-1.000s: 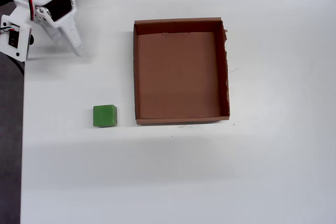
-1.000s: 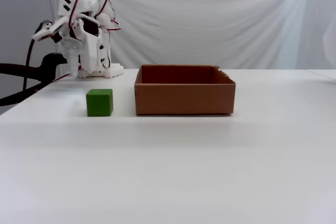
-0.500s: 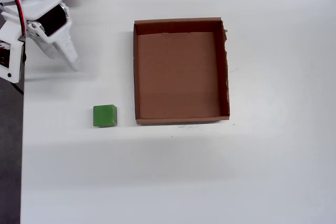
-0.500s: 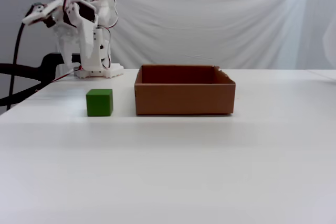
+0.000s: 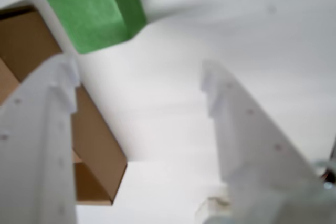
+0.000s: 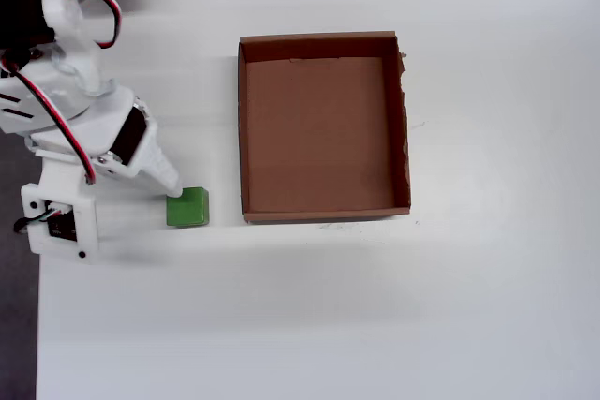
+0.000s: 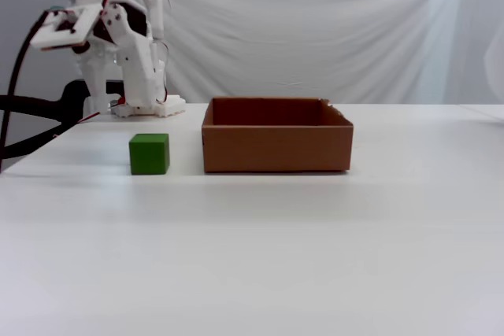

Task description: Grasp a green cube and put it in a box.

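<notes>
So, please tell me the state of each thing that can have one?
green cube: on the table, outside the box, not grasped
box: open on top, empty
gripper: open, holding nothing, above the table near the green cube

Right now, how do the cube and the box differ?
Colour: the cube is green, the box brown cardboard.
Size: the cube is much smaller than the box.
Form: the cube is a solid block; the box is an open, empty tray with low walls.
Place: in the overhead view the cube lies left of the box's lower left corner, apart from it.
Both rest on the white table.
</notes>
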Controlling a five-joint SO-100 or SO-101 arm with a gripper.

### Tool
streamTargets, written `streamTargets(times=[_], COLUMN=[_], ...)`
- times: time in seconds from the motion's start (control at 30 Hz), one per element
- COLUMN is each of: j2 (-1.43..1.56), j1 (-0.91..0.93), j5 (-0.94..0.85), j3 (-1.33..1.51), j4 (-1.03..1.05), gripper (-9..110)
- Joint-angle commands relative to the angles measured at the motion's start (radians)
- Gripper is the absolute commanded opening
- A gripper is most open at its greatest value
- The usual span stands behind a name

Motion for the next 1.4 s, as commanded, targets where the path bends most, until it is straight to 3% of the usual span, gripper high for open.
streamTargets(times=[0.0,0.3,1.37], j2=[-0.017,-0.278,-0.463], j1=[-0.018,-0.067,-0.155], j5=[-0.021,-0.029,-0.063], j3=[-0.084,-0.324,-0.383], j4=[-0.02,0.063,0.08], gripper=[28,28,27])
